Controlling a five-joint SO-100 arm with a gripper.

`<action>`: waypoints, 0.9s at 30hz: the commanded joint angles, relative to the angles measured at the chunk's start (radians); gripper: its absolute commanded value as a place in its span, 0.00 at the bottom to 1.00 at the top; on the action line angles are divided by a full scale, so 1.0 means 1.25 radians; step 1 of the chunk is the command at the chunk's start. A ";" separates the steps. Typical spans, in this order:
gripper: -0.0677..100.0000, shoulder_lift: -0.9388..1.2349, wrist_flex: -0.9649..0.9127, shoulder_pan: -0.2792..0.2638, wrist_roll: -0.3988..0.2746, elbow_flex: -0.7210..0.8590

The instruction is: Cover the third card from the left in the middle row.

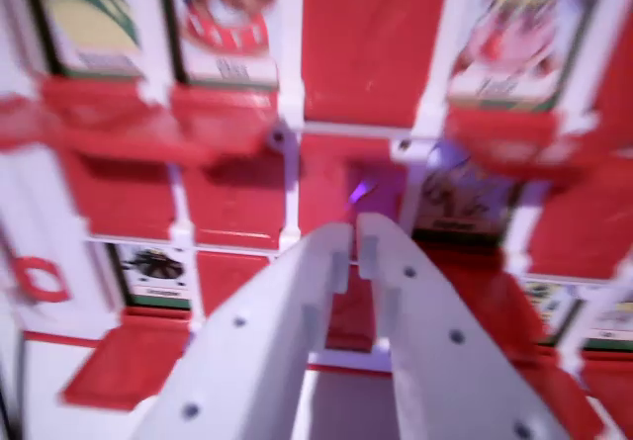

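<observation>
Gripper (pixel 354 230) comes up from the bottom centre of the wrist view, two white printed fingers w/ a narrow gap between the tips, nothing held. One finger (pixel 297 311) sits on the wrist view's left, the other (pixel 420 321) on its right. Whole pic is motion-blurred.

Tips hang over a red-and-white game board (pixel 290 178), a grid of card slots split by white frame bars, each slot w/ a hinged red flap.

Just past the tips, centre cell of the middle row (pixel 341 188): mostly red, w/ a small purple glint; can't tell through the blur whether that's a card or the flap over it. Next cell toward the wrist view's right shows a dark-haired portrait card (pixel 457 198), uncovered. The two cells on the wrist view's left of centre (pixel 232 198) read red, flaps seemingly tilted up.

Top row: green/yellow card (pixel 89 20) at far left, a red-toned card (pixel 229 20) beside it, then a plain red panel (pixel 371 40), then a pinkish card (pixel 514 35).

Bottom row: small card w/ a dark figure (pixel 155 274) at lower left, its red flap (pixel 134 361) lying flat in front. Another card (pixel 603 323) partly seen at far right edge.
</observation>
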 commanded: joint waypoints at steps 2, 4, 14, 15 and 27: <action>0.00 0.229 0.042 -0.009 0.006 0.004; 0.00 0.276 0.076 -0.007 0.004 0.028; 0.00 0.517 0.188 0.048 -0.006 0.187; 0.00 0.538 0.207 0.054 -0.009 0.189; 0.00 0.735 0.383 0.128 -0.054 0.190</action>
